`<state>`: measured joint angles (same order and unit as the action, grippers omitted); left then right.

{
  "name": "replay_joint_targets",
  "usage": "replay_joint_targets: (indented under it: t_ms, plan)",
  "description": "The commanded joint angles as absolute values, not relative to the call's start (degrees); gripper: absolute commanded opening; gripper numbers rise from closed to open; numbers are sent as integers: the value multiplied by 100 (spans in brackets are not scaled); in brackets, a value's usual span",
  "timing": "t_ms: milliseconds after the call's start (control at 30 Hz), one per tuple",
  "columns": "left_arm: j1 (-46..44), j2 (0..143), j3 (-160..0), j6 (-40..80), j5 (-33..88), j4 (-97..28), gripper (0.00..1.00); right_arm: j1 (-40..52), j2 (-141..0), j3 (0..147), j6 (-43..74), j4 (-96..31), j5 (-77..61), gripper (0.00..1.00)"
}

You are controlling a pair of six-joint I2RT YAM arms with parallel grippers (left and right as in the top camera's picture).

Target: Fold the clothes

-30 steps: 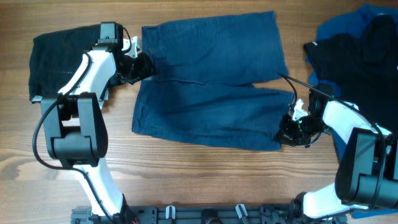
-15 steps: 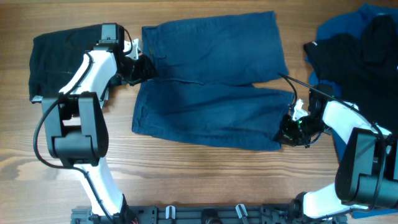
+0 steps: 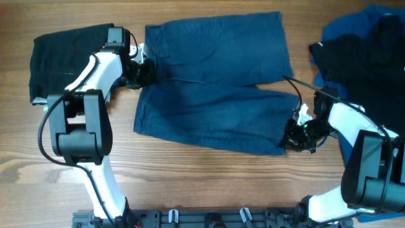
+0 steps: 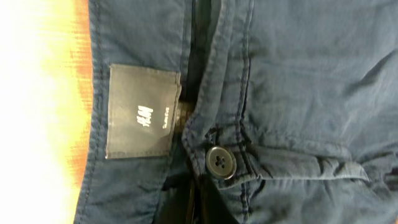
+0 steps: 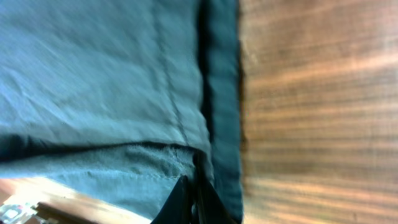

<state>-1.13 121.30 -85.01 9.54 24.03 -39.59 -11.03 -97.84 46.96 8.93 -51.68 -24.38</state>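
Note:
Navy-blue shorts (image 3: 215, 82) lie spread flat on the wooden table, waistband to the left, both legs pointing right. My left gripper (image 3: 144, 71) sits at the waistband's middle and is shut on the fabric beside the fly. In the left wrist view its dark fingertips (image 4: 198, 202) pinch the waistband just below the button (image 4: 220, 161), next to a black label (image 4: 142, 112). My right gripper (image 3: 292, 138) is shut on the hem corner of the near leg. In the right wrist view the closed fingertips (image 5: 194, 199) clamp the hem edge (image 5: 221, 106).
A folded black garment (image 3: 63, 57) lies at the far left under the left arm. A heap of black (image 3: 361, 57) and brighter blue clothes (image 3: 380, 16) fills the right side. Bare wood (image 3: 209, 177) runs along the front.
My left gripper has moved slightly down onto the waistband and closed on it. The right gripper keeps its grip on the hem and has not moved.

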Motion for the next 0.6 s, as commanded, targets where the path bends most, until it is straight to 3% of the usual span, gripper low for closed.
replay_joint_targets:
  t_ms: [0, 200, 367, 400, 500, 567]
  plan:
    - [-128, 12186, -8497, 923, 2064, -3763, 4, -1380, -9478, 4797, 919, -5349, -2381, 4]
    - [-128, 12307, -8497, 926, 1986, -3546, 4, -1651, -8687, 4799, 1426, -5579, -1876, 4]
    - [-128, 12368, -8497, 928, 2012, -3555, 15, -1647, -8683, 4781, 1507, -5706, -1846, 4]
    - [-128, 12368, -8497, 928, 2014, -3562, 22, -1647, -8683, 4781, 1518, -5734, -1846, 7]
    - [-128, 12342, -8512, 926, 2211, -3551, 40, -1649, -8680, 4805, 1505, -5767, -1820, 33]
    - [-121, 12234, -8589, 926, 2460, -3555, 51, -1649, -8676, 4947, 1522, -5778, -1793, 45]
